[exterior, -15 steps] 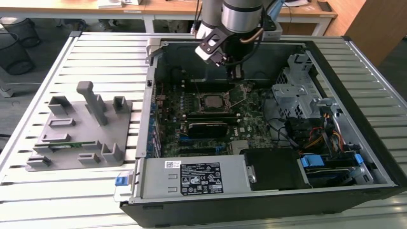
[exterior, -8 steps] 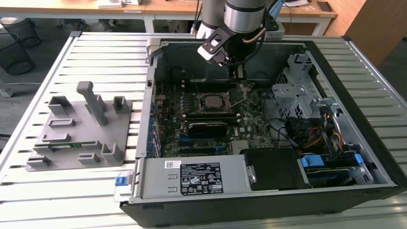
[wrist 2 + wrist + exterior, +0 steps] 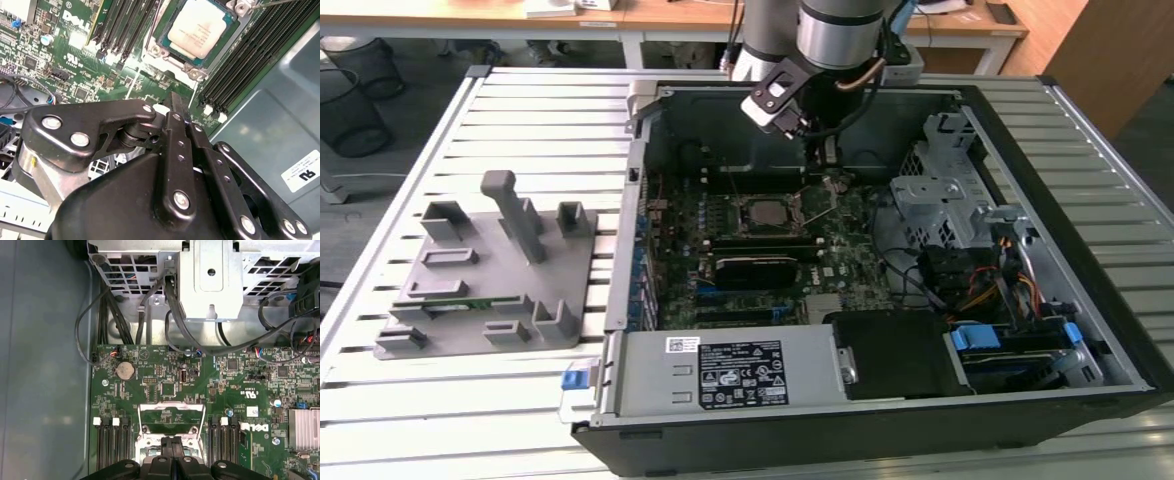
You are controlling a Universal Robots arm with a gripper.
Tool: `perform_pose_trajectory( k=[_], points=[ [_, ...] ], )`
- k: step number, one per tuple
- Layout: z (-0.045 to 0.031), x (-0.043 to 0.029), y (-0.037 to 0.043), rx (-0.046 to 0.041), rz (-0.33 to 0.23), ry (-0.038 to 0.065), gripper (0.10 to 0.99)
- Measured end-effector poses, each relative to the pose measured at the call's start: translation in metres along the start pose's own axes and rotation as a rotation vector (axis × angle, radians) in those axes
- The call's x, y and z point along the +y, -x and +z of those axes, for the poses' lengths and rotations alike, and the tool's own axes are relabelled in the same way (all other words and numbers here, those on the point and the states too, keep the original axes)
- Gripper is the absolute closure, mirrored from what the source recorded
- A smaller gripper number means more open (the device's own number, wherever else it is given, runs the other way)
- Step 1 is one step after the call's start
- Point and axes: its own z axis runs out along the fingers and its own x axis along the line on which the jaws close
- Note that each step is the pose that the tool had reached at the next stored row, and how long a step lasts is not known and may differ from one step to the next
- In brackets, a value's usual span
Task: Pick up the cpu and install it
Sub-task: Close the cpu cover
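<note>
The cpu (image 3: 200,32), a silvery square chip with a pale rim, lies flat in the black socket on the green motherboard (image 3: 75,55). In the exterior view the cpu (image 3: 767,212) sits mid-board inside the open computer case. My gripper (image 3: 825,168) hangs above the board just beyond the socket, toward the case's back wall. Its two black fingers (image 3: 176,130) are pressed together with nothing between them, and their tips are apart from the chip. In the first wrist view the gripper (image 3: 172,441) points at the socket's metal frame (image 3: 171,412).
Memory slots (image 3: 240,60) flank the socket on both sides. A metal drive cage (image 3: 937,190) and cable bundles (image 3: 974,285) fill the case at the exterior view's right. A grey parts holder (image 3: 487,270) stands on the slatted table at the exterior view's left.
</note>
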Motion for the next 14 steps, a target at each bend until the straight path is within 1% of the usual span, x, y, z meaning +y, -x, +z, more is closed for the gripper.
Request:
perform_pose_trajectory(
  k=[8,14],
  points=[
    [0.0005,0.0094,-0.0001,0.0000,0.000,0.000,0.980],
    [0.0008,0.0134,-0.0001,0.0001,0.000,0.000,0.980]
  ],
)
